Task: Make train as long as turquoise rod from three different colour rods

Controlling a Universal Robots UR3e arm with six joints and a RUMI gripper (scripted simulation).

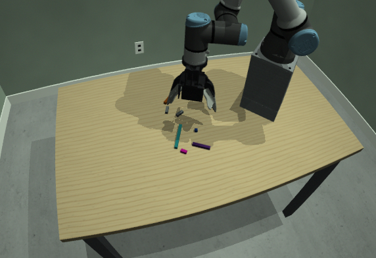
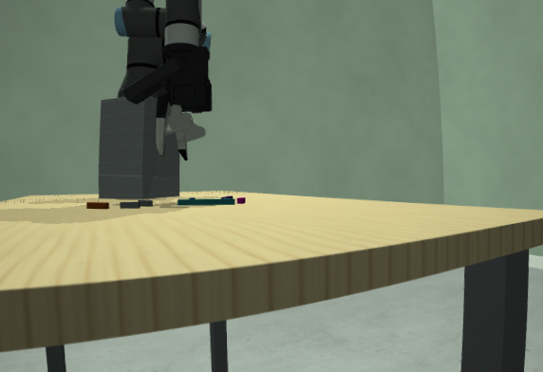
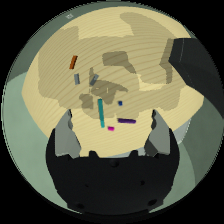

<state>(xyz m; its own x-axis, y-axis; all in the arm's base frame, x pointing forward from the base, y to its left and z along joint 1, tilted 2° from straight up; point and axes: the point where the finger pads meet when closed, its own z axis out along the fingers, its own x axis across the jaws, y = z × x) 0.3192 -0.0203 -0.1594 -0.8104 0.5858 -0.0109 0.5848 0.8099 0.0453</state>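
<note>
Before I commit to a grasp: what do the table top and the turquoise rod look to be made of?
Table top: looks like pale wood or a wood-look laminate, matte, with wavy grain lines running across it. Turquoise rod: flat, uniform colour with no grain or gloss, probably painted wood or plastic; the look leaves it open.

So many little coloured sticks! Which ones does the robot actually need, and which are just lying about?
Needed: turquoise rod (the measure); purple rod, blue rod, one grey rod (together its length); the open claw.
Lying about: orange rod, magenta rod, other grey rod, wall socket.
</note>
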